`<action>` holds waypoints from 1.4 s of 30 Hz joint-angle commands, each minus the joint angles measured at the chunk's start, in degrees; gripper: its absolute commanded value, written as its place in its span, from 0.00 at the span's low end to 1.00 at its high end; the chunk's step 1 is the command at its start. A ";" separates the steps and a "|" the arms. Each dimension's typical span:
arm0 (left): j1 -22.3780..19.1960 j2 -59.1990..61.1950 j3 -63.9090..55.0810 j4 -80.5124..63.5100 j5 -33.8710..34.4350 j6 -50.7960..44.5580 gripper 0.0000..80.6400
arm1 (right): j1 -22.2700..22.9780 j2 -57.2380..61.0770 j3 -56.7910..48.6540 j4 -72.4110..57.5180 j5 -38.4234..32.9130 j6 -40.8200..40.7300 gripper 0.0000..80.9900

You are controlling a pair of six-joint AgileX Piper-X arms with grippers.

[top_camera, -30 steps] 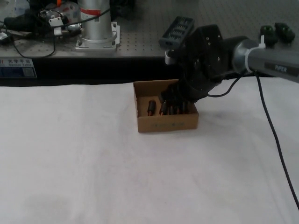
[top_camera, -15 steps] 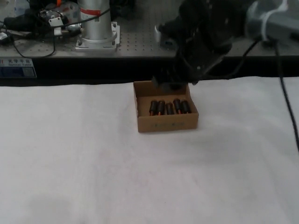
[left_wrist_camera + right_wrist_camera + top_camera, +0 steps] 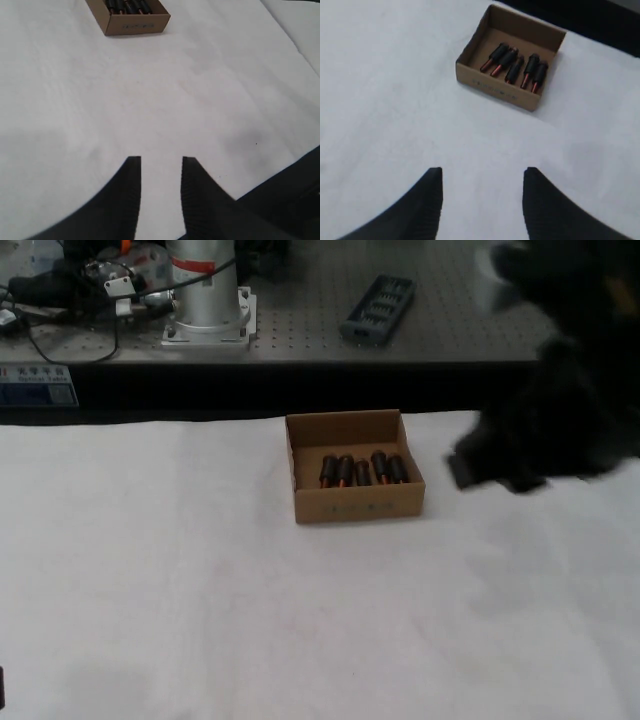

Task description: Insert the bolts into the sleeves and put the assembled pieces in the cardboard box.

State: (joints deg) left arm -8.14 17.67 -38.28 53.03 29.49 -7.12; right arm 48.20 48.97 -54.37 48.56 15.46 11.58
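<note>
The right gripper point(image 3: 482, 172) is released: its 2 fingers stand well apart with nothing between them, above bare white cloth point(image 3: 395, 115) on the near side of the cardboard box point(image 3: 495, 92). The left gripper point(image 3: 160, 160) is likewise parted and empty, low over the cloth toward the near-left corner of the tabletop, with the cardboard box point(image 3: 132, 25) well apart from it. In the high view a dark arm point(image 3: 560, 390), most likely the right one, hangs off the box's right side, toward the tabletop's right edge.

The cardboard box point(image 3: 355, 502) sits near the far edge of the tabletop, about midway along it. Inside lie 5 assembled pieces point(image 3: 512, 67), black sleeves with reddish bolt ends poking out, side by side along the box's near wall; the same row point(image 3: 362, 470) shows from above.

As a judgement, the placing step looks done: 5 pieces are boxed and both grippers carry nothing, so the task seems at or close to its end. The next move calls only for bringing the arms to rest well apart from the box, without nudging it.

There is faint print on the box's front wall, too small to read. A blue label point(image 3: 38, 383) beyond the far-left corner carries writing I cannot make out either.
</note>
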 commanded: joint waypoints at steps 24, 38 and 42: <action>0.13 -0.14 31.26 -30.52 2.56 -14.45 0.26 | 5.99 -42.24 38.46 -2.89 12.29 19.40 0.46; 0.13 -0.14 38.27 -33.37 2.48 -14.94 0.26 | 5.99 -42.10 51.74 -14.26 12.30 28.45 0.46; 0.13 -0.14 38.27 -32.56 2.32 -12.72 0.26 | 5.99 -42.10 54.33 -14.26 11.77 28.91 0.46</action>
State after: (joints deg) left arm -8.14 17.87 0.63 19.97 31.99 -20.88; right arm 54.04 7.32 -1.02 35.68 27.26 39.34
